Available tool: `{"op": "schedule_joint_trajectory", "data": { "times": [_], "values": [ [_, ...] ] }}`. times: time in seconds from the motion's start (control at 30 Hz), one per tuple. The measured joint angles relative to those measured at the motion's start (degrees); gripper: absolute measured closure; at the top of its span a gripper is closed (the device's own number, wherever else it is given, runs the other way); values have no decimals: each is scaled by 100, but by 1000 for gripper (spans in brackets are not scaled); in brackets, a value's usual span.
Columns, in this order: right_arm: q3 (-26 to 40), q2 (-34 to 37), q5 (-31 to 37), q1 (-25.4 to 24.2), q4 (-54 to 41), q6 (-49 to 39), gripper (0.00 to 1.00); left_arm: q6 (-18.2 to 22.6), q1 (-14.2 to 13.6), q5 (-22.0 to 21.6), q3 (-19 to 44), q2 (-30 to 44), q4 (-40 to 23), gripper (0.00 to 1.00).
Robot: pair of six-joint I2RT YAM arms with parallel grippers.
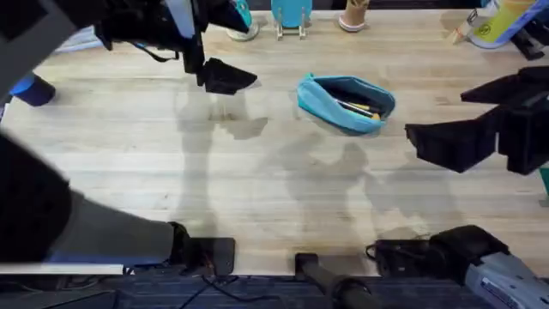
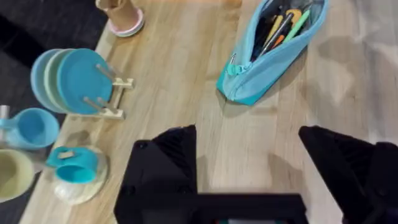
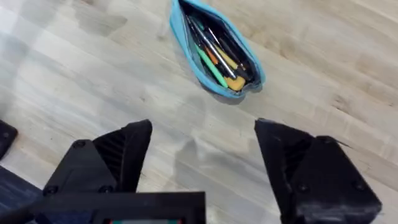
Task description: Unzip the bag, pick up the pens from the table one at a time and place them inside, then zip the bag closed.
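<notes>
Bag (unzipped) holds pens, perhaps 2 or more.

Bag lies on the worktop, right of centre, toward the far side, unzipped. Pens are inside it, along its length. Left end effector is left of the bag, apart from it, fingers spread. Right end effector is right of the bag and nearer the front, also apart, fingers spread. Plate rack, cups and other items line the far edge behind the bag.
</notes>
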Motion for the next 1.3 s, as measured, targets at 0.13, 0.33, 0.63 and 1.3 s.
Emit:
{"op": "schedule_joint_trajectory", "data": {
  "times": [0.13, 0.33, 0.63, 1.3],
  "values": [
    [-1, 0, 0, 0, 86, -2, 3, 391, 33, 347, 0, 535, 19, 5],
    [-1, 0, 0, 0, 304, 0, 3, 634, -95, 539, 0, 929, 254, 5],
    [-2, 0, 0, 0, 271, 0, 3, 695, -136, 617, 0, 1147, 345, 6],
    [0, 354, -4, 0, 584, 753, 5, 712, -139, 648, 0, 1147, 345, 6]
  ]
}}
